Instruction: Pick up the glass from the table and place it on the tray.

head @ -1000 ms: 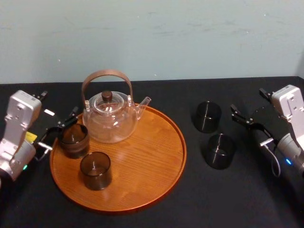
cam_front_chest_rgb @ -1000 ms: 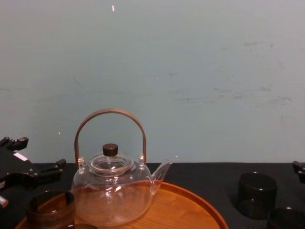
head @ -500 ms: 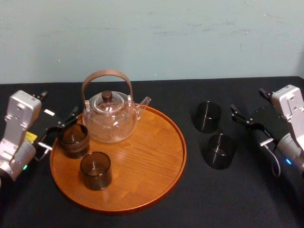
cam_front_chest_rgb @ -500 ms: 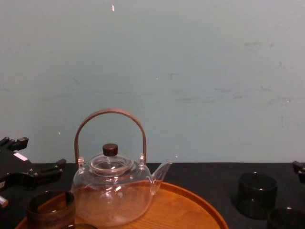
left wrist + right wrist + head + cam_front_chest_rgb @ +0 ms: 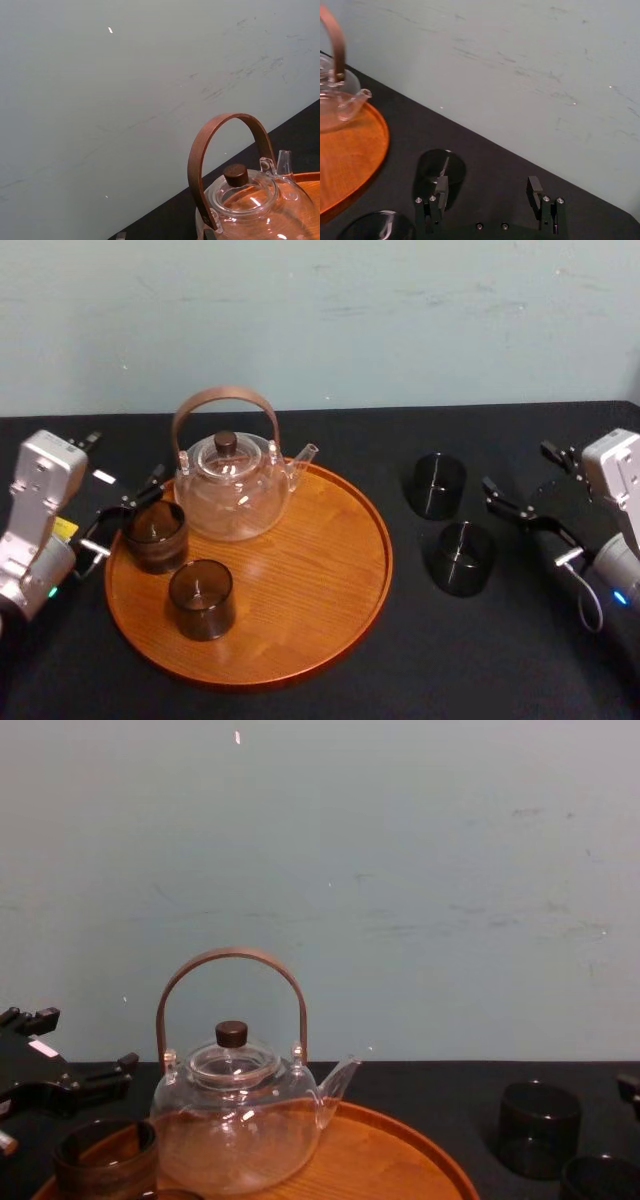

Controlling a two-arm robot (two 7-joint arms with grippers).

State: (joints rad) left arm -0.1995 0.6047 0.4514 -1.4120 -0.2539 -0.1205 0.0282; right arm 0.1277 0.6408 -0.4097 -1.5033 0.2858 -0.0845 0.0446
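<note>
Your right gripper hangs spread at right, the glass just lower-left, seemingly untouched. The left gripper sits spread at the left edge.

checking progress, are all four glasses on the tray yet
No, the far glass and near glass sit on the table, off the tray.

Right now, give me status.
Right gripper open beside near table glass, not gripping. Left gripper open at tray left rim. Teapot at tray's back.

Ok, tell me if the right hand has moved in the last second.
Yes. The right hand has drifted slightly back toward the robot, from level with the farther dark round glass toward the nearer one.
</note>
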